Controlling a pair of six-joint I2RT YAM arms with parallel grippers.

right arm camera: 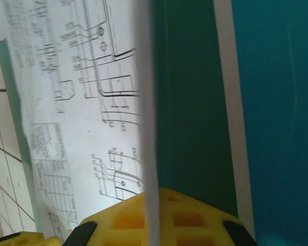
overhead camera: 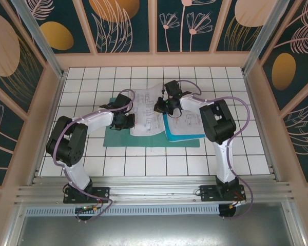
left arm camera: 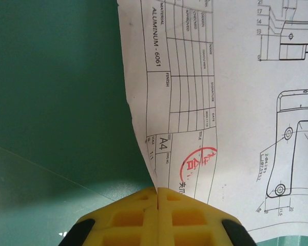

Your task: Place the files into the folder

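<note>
A green mat lay flat at mid-table (overhead camera: 143, 165), long side running left to right. Files (overhead camera: 146, 110) sat on top of it, printed side up, and their far edge appeared to reach past the mat's far edge onto the tiles. The cyan folder (overhead camera: 187, 130) lay just right of the files, over the mat's right end.

Left gripper (overhead camera: 122, 121) was at the files' left edge. In the left wrist view I saw its yellow fingers (left arm camera: 128, 218) pressed fully together. The paper's curled edge ran straight into the seam between them, so I logged it as pinching the files. Bare mat showed to the left of that edge.

Right gripper (overhead camera: 161, 105) was at the files' right edge, toward the far side. In the right wrist view the paper edge stood up as a blurred pale band passing between its fingers (right arm camera: 195, 218), which were closed on it. I logged this one too as gripping the files. Mat surface showed beneath the lifted edge, with the cyan folder beyond it. I could not tell how many sheets either gripper held.
</note>
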